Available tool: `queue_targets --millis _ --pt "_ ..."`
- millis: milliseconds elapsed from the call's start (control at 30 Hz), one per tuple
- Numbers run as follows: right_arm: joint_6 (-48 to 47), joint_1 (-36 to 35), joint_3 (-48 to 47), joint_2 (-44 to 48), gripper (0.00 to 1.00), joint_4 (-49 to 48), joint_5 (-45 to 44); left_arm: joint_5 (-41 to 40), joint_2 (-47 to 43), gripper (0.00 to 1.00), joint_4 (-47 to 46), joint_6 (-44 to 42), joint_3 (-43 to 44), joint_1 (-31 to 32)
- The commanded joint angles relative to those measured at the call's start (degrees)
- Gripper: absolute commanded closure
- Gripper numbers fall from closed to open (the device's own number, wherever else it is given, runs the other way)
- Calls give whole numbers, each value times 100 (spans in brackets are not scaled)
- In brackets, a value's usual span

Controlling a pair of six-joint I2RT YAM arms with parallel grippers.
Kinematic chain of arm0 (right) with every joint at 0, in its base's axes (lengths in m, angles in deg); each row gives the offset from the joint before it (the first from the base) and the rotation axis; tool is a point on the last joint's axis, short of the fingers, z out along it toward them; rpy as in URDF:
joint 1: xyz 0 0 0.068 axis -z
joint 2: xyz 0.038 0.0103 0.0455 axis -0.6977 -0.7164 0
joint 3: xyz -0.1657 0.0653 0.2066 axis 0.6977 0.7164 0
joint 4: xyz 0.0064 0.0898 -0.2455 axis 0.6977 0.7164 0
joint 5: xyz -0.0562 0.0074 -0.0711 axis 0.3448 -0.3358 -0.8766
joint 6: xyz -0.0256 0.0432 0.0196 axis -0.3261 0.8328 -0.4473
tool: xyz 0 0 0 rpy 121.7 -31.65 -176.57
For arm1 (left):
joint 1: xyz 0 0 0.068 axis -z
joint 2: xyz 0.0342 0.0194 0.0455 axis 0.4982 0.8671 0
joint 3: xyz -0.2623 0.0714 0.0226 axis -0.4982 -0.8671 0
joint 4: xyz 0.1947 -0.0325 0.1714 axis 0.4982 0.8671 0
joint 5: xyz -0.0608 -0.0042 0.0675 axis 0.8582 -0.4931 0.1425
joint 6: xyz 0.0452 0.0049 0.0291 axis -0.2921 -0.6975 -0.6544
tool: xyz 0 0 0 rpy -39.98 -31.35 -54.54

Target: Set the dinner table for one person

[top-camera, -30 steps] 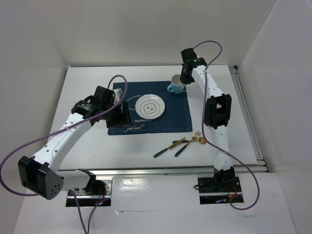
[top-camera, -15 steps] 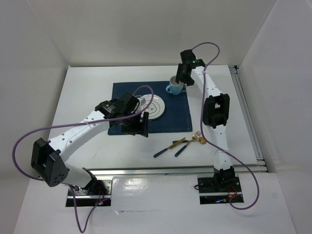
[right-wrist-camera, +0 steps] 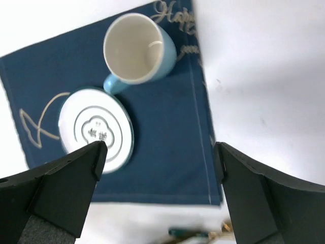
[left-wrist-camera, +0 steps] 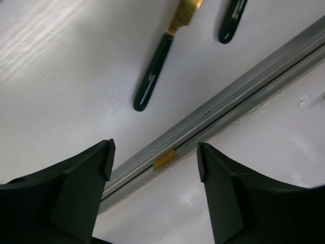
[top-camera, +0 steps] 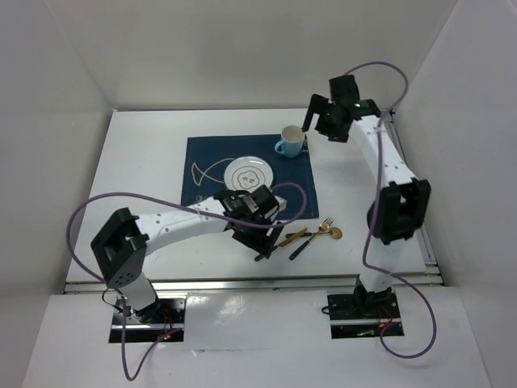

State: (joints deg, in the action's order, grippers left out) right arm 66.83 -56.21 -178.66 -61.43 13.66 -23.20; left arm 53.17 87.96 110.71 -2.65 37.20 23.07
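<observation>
Plainly, the left gripper (left-wrist-camera: 155, 152) gaped empty over the near edge of the dinner table (top-camera: 145, 162) beside dark-handled cutlery (left-wrist-camera: 152, 76); the right gripper (right-wrist-camera: 160, 152), open wider, hovered clear of the cup (right-wrist-camera: 137, 48).

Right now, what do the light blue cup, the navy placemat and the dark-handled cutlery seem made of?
Light blue cup, white inside: probably glazed ceramic, smooth sheen. Navy blue rectangular placemat: looks like cloth, matte, stitched hem. Dark green cutlery handle: glossy, plastic or lacquer perhaps; its gold neck looks metallic.
</observation>
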Motion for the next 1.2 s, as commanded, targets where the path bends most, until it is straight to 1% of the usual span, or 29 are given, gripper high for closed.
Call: queue_targets --millis 0,33,67,133,167,267,367,567,600,667,733,767,800,833,900,933,1000,1033,1167 --pt "172 300 928 1097 0 -352 207 -289 285 19 -578 -253 171 277" --pt "172 405 1348 1473 0 -352 207 -289 372 19 -727 -332 171 277" --pt "111 458 1561 1642 0 -352 129 -289 425 21 -981 -463 110 277" --pt "40 703 2113 2124 0 -299 128 -402 696 23 -1054 -587 109 277" --pt "-29 800 2282 2275 0 -299 128 -612 812 23 -1054 -666 179 277" --pt "-83 1152 2800 2733 0 -299 268 -754 1215 30 -1133 -885 240 277" --pt "-196 1407 3021 2866 0 -299 321 -623 1462 35 -1185 -1044 294 277" --pt "-259 1469 3136 2919 0 -360 427 -500 1726 35 -1326 -1044 241 277" --pt "-259 1469 3136 2919 0 -360 427 -552 1779 36 -1326 -1044 241 277" --pt "-259 1522 3136 2919 0 -413 427 -552 1841 41 -1326 -1044 241 277" --pt "-259 1522 3136 2919 0 -413 427 -552 1841 49 -1326 -983 171 277" --pt "-259 1522 3136 2919 0 -413 427 -552 1841 58 -1326 -983 171 277" --pt "-311 1574 3136 2919 0 -413 427 -552 1763 70 -1326 -983 171 277" --pt "-311 1575 3136 2919 0 -413 427 -613 1762 77 -1222 -922 171 277" --pt "-311 1636 3136 2919 0 -413 427 -614 1578 87 -1019 -921 171 277" --pt "-311 1636 3084 2919 0 -413 427 -666 1377 94 -1018 -921 171 277" --pt "-364 1706 3083 2971 0 -413 427 -667 1165 99 -940 -869 100 277" --pt "-364 1706 3083 2971 0 -413 427 -667 982 100 -852 -869 100 277" --pt "-364 1759 3083 2971 0 -413 427 -544 567 100 -606 -693 162 277"
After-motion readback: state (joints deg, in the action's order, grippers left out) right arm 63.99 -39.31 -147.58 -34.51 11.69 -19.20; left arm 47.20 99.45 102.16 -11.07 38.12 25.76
